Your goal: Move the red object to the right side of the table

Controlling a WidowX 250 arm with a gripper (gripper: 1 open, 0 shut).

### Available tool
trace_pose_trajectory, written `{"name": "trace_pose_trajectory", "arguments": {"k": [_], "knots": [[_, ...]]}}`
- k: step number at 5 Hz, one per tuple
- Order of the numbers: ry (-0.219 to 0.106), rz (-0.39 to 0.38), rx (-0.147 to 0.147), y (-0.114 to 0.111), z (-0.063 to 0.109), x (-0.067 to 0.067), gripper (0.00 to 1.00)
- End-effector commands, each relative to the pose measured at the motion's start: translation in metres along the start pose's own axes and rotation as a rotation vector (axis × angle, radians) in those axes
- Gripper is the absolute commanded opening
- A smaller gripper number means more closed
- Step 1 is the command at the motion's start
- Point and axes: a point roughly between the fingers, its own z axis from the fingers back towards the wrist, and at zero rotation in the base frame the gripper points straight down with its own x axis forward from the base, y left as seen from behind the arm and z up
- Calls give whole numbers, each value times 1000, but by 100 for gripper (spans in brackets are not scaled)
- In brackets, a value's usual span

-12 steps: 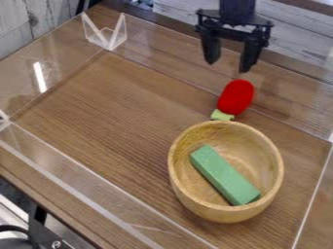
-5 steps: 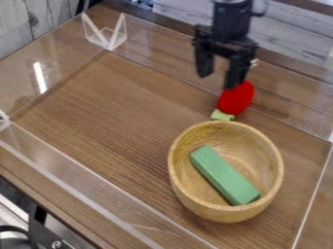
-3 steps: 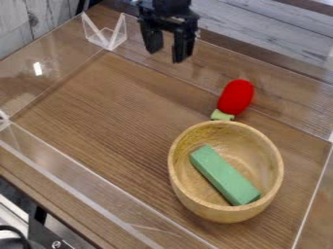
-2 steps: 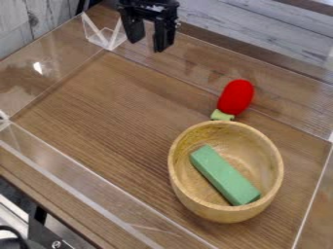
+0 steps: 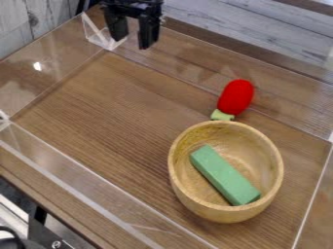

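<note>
The red object [image 5: 236, 96], a small rounded toy with a pale green stub, lies on the wood-grain table [image 5: 117, 117] just beyond the rim of the wooden bowl. My gripper [image 5: 132, 30] hangs at the far left back of the table, pointing down, well away from the red object. Its black fingers [image 5: 147, 31] stand apart and hold nothing.
A round light wooden bowl [image 5: 267, 195] with a green rectangular block [image 5: 225, 174] inside sits at the front right. Low clear acrylic walls [image 5: 53, 165] edge the table. A clear folded stand [image 5: 96, 30] sits in the back left corner beside the gripper.
The gripper has moved from just above the red object leftward and up toward the back left corner. It stayed open throughout. The red object has not moved.
</note>
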Motion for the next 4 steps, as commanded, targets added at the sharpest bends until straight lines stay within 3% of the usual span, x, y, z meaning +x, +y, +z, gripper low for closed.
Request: {"name": "trace_pose_trajectory", "arguments": {"k": [1, 3, 4], "knots": [[-32, 51, 28, 9, -1, 1, 100], [-23, 82, 43, 23, -24, 3, 100], [-28, 79, 47, 37, -15, 4, 100]]}}
